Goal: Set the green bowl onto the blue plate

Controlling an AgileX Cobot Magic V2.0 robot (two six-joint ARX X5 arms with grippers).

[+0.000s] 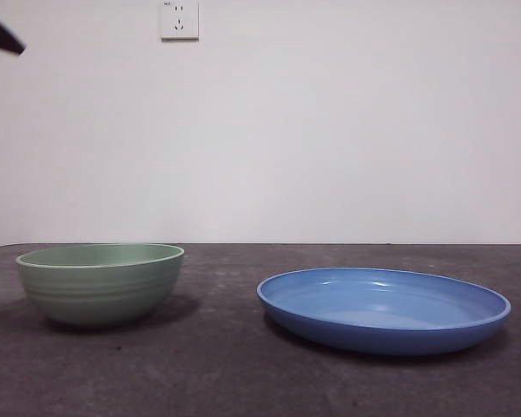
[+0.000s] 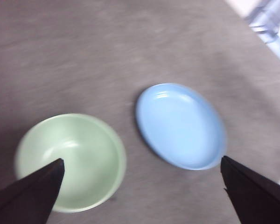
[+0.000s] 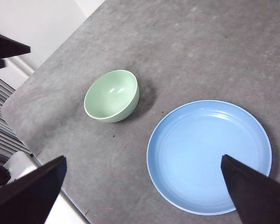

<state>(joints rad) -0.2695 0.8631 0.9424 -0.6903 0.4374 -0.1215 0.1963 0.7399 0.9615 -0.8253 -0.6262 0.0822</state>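
Green bowl (image 1: 100, 282): upright and empty on the grey bench (image 1: 234, 365), beside the plate with bare bench between them; not touching.
Blue plate (image 1: 384, 308): flat on the bench, empty, nothing on it.
Left gripper (image 2: 142, 186): released, jaws spread wide and holding nothing; it hangs high above the bench, closer to the bowl, with one jaw tip over the bowl's rim in its own wrist view.
Right gripper (image 3: 142, 186): also released and empty, jaws wide apart, high above the plate side.
Step in hand: reaching for the bowl (the lift has not begun, I judge).
Doing it well: the left arm looks the better placed; come straight down with one jaw inside and one outside the wall, close on the rim, lift clear of the plate's raised rim, and set the bowl down centred.
Front view only: the bowl's ridged outer wall, the plate's low profile, a wall socket (image 1: 180, 19).
Wrist views only: both insides are bare, and the jaws' spread; the front view shows the arms only as black tips at its top corners.
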